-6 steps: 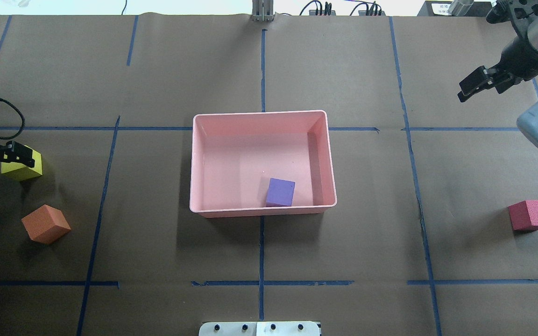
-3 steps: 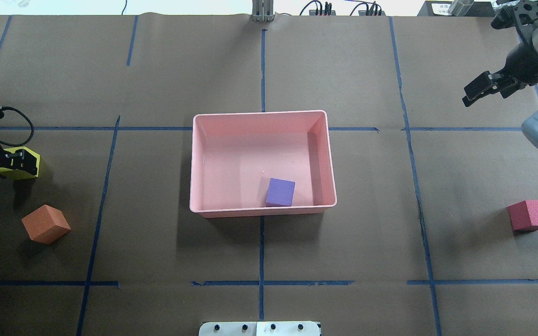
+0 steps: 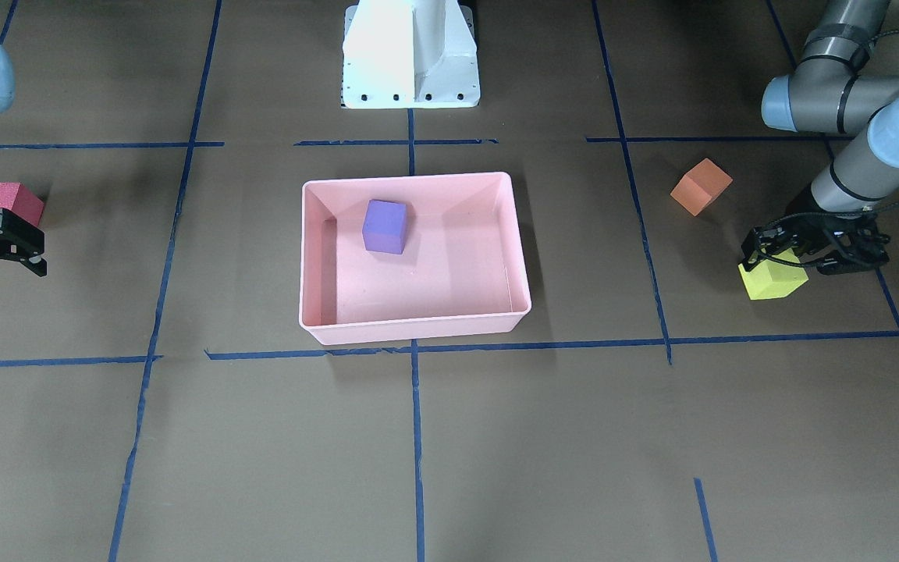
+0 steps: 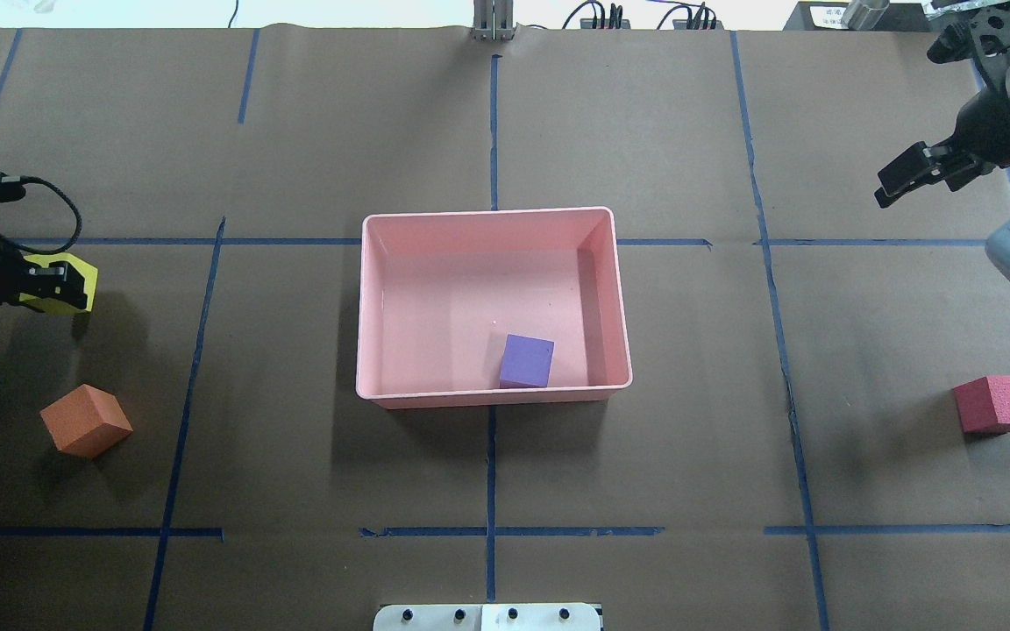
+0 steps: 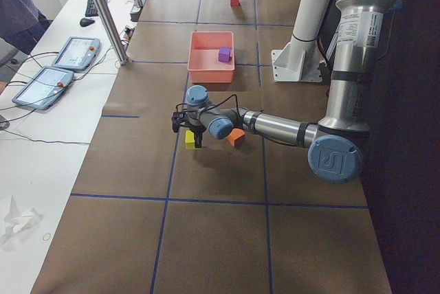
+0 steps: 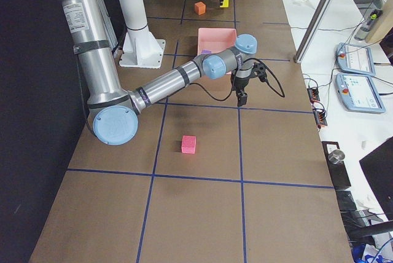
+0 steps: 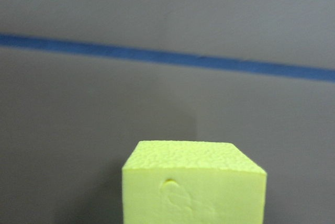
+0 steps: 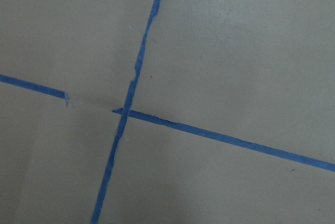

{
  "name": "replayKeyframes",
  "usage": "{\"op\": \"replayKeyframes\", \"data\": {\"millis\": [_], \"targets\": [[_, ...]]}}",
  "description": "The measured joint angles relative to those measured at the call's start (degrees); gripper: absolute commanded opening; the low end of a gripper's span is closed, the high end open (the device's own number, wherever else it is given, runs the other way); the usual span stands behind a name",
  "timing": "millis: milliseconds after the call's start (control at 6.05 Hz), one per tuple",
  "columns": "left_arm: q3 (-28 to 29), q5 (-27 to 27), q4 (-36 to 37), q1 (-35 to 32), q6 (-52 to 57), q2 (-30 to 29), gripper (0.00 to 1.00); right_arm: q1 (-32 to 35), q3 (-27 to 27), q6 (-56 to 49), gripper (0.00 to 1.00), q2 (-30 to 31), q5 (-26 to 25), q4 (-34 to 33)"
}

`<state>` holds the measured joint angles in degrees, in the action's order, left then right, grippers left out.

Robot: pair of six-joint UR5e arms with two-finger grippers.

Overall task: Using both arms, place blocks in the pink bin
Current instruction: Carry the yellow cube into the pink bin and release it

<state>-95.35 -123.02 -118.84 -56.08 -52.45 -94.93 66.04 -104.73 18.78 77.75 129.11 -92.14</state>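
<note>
The pink bin (image 4: 487, 215) stands at the table's middle with the purple cube (image 4: 527, 360) inside, near its front wall. My left gripper (image 4: 53, 285) is shut on the yellow-green cube (image 4: 84, 279) and holds it off the table at the far left; the cube fills the bottom of the left wrist view (image 7: 193, 182). The orange cube (image 4: 86, 421) lies on the table in front of it. My right gripper (image 4: 895, 184) hangs open and empty at the far right, well behind the red cube (image 4: 999, 404). The right wrist view shows only paper and tape.
The white pedestal base (image 3: 410, 55) stands at the robot's side of the table. Blue tape lines (image 4: 491, 131) cross the brown paper cover. Tablets (image 5: 58, 67) and a metal post (image 5: 103, 12) are on the side bench beyond the table.
My left gripper has closed on the yellow-green cube and moved a little toward the bin. My right gripper has drifted slightly right. The other cubes have not moved.
</note>
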Motion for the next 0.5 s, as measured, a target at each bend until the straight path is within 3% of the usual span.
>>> {"op": "replayKeyframes", "data": {"millis": [331,496], "targets": [[-6.2,3.2,3.5,0.3,-0.5,-7.0,0.30,3.8,-2.3,-8.6,1.00,6.7,1.5,0.0],[-8.3,3.7,9.1,2.5,-1.8,-12.4,0.30,6.9,-3.3,-14.1,1.00,10.9,2.7,0.0]]}}
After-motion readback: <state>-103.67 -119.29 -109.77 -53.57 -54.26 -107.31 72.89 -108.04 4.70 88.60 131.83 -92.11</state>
